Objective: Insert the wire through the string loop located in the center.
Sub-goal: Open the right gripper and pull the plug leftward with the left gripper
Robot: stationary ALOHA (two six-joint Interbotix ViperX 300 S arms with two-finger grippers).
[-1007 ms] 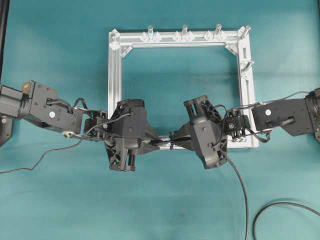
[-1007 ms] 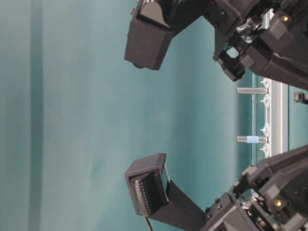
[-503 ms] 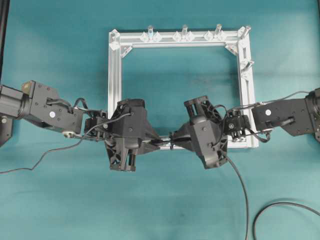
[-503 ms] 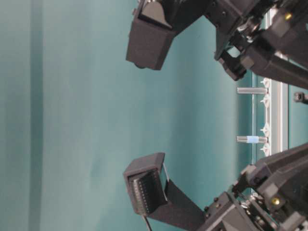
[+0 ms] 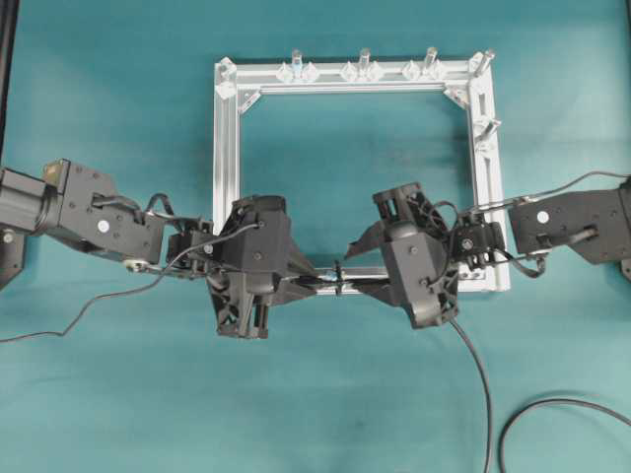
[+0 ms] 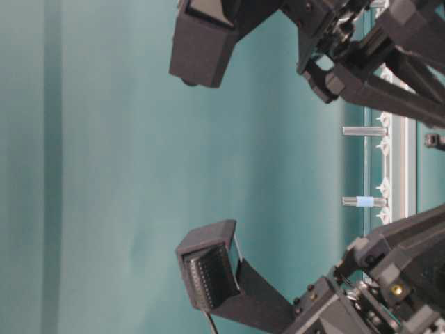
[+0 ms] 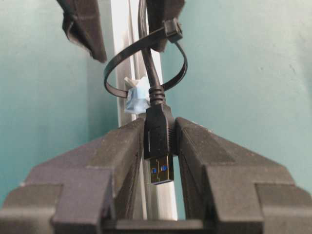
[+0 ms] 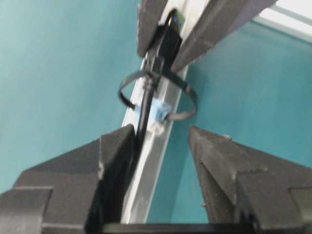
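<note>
Wire (image 7: 148,73) passed through string loop (image 7: 117,61); plug clamped by left gripper (image 7: 159,146) to secure it. Right gripper (image 8: 161,141) spread wide, wire released.

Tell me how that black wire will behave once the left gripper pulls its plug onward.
The thin black wire is probably floppy: it lies in loose curves on the cloth. Its plug looks rigid and squared, clamped in the left gripper, so unlikely to slip. The black string loop may flex and drag on it.

Right wrist view blurred; wire (image 8: 146,105) runs behind finger.
</note>
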